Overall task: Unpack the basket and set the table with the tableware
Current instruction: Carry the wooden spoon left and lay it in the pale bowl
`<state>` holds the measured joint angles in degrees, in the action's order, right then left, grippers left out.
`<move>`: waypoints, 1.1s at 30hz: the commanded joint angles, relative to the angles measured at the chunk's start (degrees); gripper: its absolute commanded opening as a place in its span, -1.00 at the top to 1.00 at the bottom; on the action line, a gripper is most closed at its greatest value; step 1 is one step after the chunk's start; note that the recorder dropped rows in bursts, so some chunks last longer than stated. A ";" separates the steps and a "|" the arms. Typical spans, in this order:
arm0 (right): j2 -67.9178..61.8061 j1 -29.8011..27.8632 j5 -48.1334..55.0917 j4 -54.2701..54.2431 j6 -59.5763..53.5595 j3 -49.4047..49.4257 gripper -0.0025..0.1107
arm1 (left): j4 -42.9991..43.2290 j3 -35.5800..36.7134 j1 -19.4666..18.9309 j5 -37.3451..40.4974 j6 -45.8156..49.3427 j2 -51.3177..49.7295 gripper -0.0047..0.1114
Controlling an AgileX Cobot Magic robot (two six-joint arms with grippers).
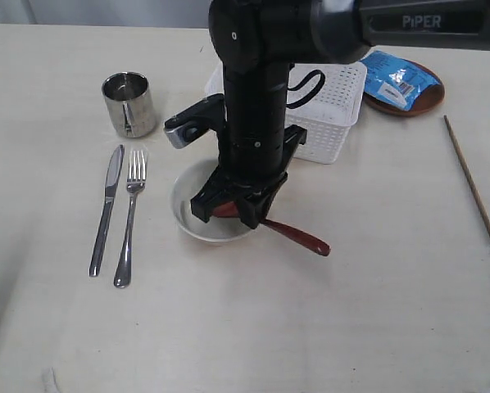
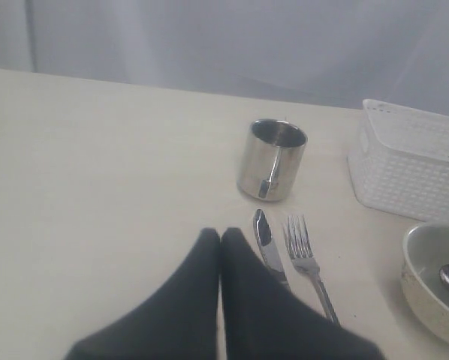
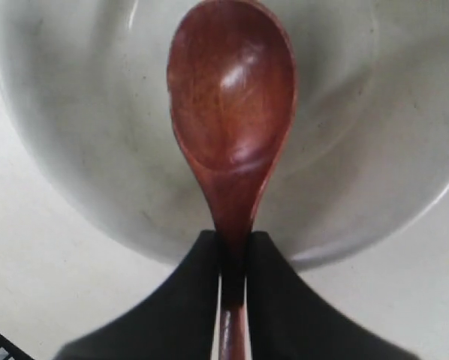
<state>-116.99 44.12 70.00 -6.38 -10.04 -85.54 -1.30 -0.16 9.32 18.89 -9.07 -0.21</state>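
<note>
My right gripper (image 1: 233,211) (image 3: 232,240) is shut on the neck of the reddish-brown wooden spoon (image 3: 232,97). The spoon's scoop lies inside the cream bowl (image 1: 188,214) (image 3: 74,150), and its handle (image 1: 298,236) sticks out over the rim. Left of the bowl, the steel knife (image 1: 107,209) and fork (image 1: 130,217) lie side by side, with the steel cup (image 1: 129,102) behind them. Behind the arm stands the white basket (image 1: 335,98). My left gripper (image 2: 221,234) is shut on nothing above the table, well short of the knife (image 2: 266,244).
A brown wooden plate (image 1: 425,94) at the back right carries the blue snack packet (image 1: 396,78). Wooden chopsticks (image 1: 470,180) lie near the right edge. The black arm hides part of the basket and bowl. The table (image 1: 253,327) stretches toward the front.
</note>
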 commanded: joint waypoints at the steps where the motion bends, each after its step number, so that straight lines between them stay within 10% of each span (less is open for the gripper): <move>1: 0.12 0.00 -0.03 0.03 0.30 -3.86 0.96 | -0.04 0.16 -0.06 -0.63 0.03 0.21 0.92; 11: -1.98 0.00 -0.03 -0.06 1.48 -6.99 0.96 | -0.63 0.16 -0.06 -0.63 0.03 0.21 0.92; 17: -2.09 0.00 -0.03 0.28 2.88 -6.99 0.21 | -0.63 0.16 -0.06 -0.63 0.03 0.21 0.92; 33: 13.74 -6.55 -0.03 18.05 10.46 -6.99 0.18 | -0.54 0.16 -0.06 -0.63 0.03 0.21 0.92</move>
<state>-106.46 41.57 70.00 8.36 -1.44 -92.20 -1.53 -0.16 9.32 18.89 -9.07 -0.21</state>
